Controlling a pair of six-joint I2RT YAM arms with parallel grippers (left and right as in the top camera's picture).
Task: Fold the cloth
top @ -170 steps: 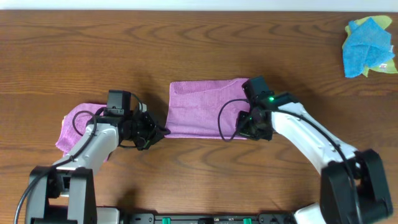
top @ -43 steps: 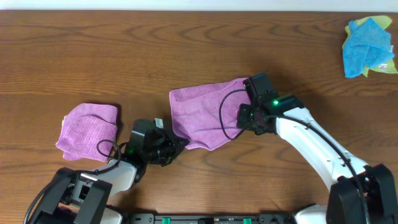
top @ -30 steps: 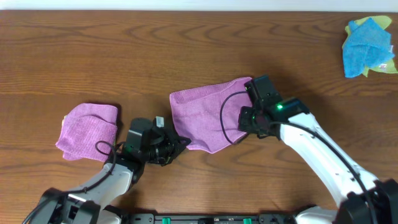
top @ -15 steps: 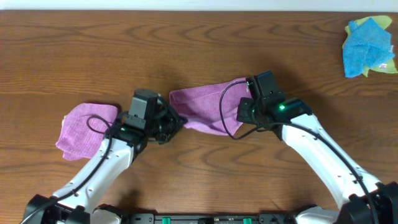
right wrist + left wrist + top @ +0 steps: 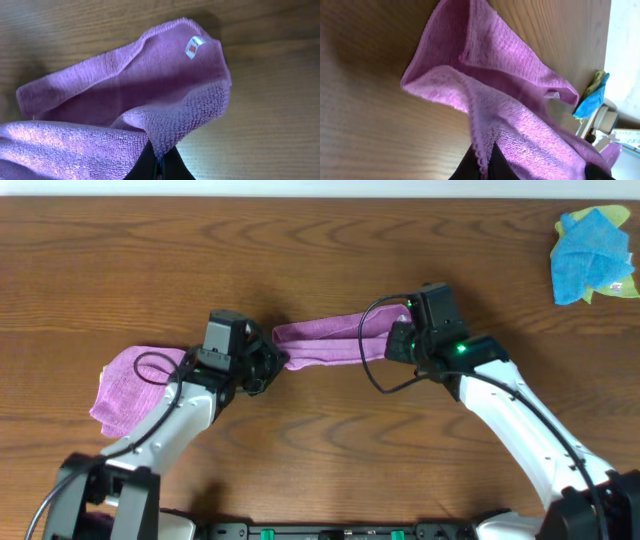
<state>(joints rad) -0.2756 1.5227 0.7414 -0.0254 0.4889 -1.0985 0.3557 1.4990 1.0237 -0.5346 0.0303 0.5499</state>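
Overhead is looking straight down on the bench (image 5: 320,240); the left wrist camera is facing 3 o'clock, the right 9 o'clock, both close on the cloth (image 5: 320,345).

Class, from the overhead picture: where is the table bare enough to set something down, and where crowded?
Bare: the far strip of table beyond the cloth, running right to the blue cloth; also the near wood between left arm and right arm. Crowded: mid-table, where left claw and right claw pinch the cloth, and beside the second purple cloth.
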